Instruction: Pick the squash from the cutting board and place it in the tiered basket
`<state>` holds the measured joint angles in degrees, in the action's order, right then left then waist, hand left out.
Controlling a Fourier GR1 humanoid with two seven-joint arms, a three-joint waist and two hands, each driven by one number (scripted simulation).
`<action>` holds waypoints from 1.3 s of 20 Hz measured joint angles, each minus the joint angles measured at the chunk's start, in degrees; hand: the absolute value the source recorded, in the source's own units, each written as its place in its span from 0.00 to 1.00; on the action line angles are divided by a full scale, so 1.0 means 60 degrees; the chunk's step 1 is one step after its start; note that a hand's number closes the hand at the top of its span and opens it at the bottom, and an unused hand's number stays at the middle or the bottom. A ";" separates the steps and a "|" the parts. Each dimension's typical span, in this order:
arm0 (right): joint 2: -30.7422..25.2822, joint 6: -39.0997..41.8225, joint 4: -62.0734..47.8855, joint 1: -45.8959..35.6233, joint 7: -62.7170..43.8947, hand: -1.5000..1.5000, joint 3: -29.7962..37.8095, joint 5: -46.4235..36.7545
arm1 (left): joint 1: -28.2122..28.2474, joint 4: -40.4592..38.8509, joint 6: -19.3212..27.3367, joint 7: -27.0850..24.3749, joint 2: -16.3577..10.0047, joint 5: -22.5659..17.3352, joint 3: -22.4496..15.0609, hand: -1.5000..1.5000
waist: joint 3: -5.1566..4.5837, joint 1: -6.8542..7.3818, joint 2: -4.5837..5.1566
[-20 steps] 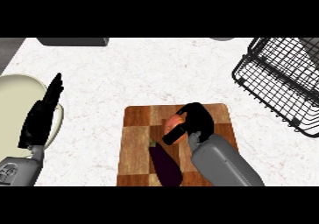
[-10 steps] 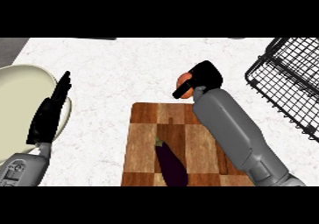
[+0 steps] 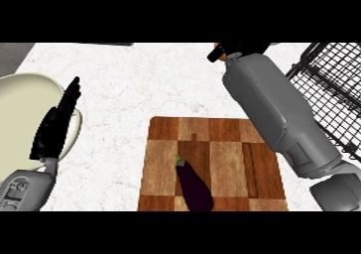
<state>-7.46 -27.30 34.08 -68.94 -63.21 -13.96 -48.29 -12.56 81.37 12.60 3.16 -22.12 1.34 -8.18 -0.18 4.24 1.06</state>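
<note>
My right hand (image 3: pixel 238 49) is at the far edge of the view, left of the black wire tiered basket (image 3: pixel 337 94). Its fingers are curled round the orange squash (image 3: pixel 223 58), of which only a sliver shows under the hand. The grey right forearm runs up over the right side of the wooden cutting board (image 3: pixel 212 149). At the left, my left hand (image 3: pixel 57 121) rests open with fingers straight, over the edge of a cream plate (image 3: pixel 15 109).
A dark purple eggplant (image 3: pixel 193 184) lies on the cutting board's near half. The white speckled counter (image 3: pixel 140 79) stretches between the board and the plate. The basket's rim stands close to my right forearm.
The right hand has lifted the squash off the cutting board and carried it away from me and to the right, toward the basket. The eggplant stayed on the board.
</note>
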 measured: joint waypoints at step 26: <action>-0.2113 0.0331 -0.3366 -0.3079 0.0175 1.00 0.0913 -0.2586 | 0.0543 0.0182 -0.0184 -0.0010 -0.0013 0.0040 0.0527 0.50 | 0.0024 -0.0479 -0.0119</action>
<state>-20.14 -25.32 13.88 -87.41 -62.17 -8.48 -63.81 -9.30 82.45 11.50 3.10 -22.20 1.58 -5.01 -0.04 1.37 0.34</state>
